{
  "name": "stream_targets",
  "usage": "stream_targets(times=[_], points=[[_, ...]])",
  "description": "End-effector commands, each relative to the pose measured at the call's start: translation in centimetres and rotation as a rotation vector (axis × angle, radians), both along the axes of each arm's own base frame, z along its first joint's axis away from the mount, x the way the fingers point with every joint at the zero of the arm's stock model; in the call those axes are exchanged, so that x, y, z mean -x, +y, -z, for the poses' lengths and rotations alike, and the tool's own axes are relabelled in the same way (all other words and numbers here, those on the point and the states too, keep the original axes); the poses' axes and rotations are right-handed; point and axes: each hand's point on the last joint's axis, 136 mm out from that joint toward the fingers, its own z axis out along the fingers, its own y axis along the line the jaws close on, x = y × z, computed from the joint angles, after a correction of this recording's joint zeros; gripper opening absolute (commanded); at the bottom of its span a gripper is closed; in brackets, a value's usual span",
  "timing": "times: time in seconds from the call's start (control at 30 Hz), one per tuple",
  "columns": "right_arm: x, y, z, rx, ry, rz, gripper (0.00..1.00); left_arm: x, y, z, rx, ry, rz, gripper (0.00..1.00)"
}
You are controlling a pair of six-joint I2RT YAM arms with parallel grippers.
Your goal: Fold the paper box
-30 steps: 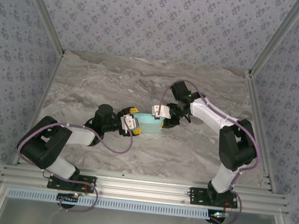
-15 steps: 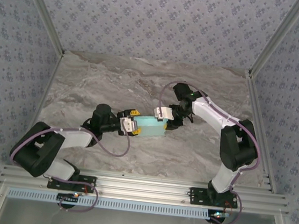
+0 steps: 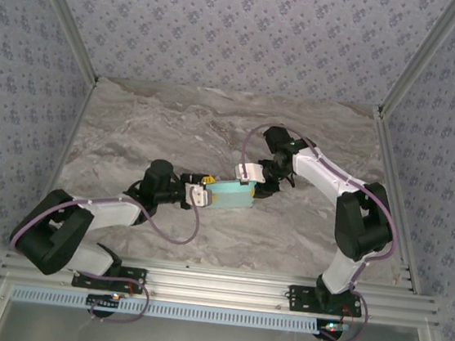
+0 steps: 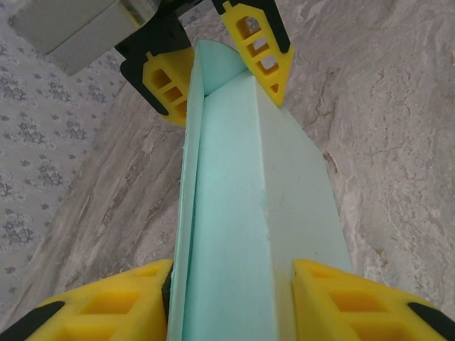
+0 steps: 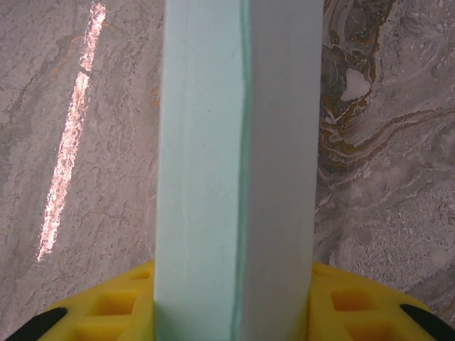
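Mint paper box [image 3: 230, 194] now gripped by left hand [image 3: 202, 195].

one paper box [image 3: 229, 194], two claws [image 3: 207, 194] [image 3: 247, 184], one table [image 3: 134, 127]

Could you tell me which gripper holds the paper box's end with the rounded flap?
The right gripper: in the left wrist view the curved flap of the paper box sits between its fingers, at the far end from the left gripper.
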Motion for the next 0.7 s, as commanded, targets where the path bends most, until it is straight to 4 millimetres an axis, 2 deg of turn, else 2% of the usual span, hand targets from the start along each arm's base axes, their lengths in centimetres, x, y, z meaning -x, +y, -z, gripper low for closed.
stream_targets(times=[0.0, 0.2, 0.27, 0.47, 0.67], points=[[1.4, -3.4, 3.4, 0.163, 0.113, 0.104, 0.35, 1.3, -0.5, 1.2, -0.065, 0.018, 0.059, 0.42], [0.6, -2.5, 2.7, 0.087, 0.048, 0.118, 0.40, 1.2, -0.5, 3.4, -0.137, 0.030, 0.048, 0.41], [1.5, -2.5, 3.1, 0.055, 0.027, 0.092, 0.42, 1.1, -0.5, 3.7, -0.142, 0.041, 0.046, 0.38], [0.9, -1.8, 1.5, -0.047, -0.167, 0.083, 0.45, 0.8, -0.5, 4.6, -0.155, 0.076, 0.028, 0.38], [1.5, -1.1, -0.2, -0.142, -0.151, 0.057, 0.51, 0.2, -0.7, 6.0, -0.168, 0.145, 0.005, 0.34]])
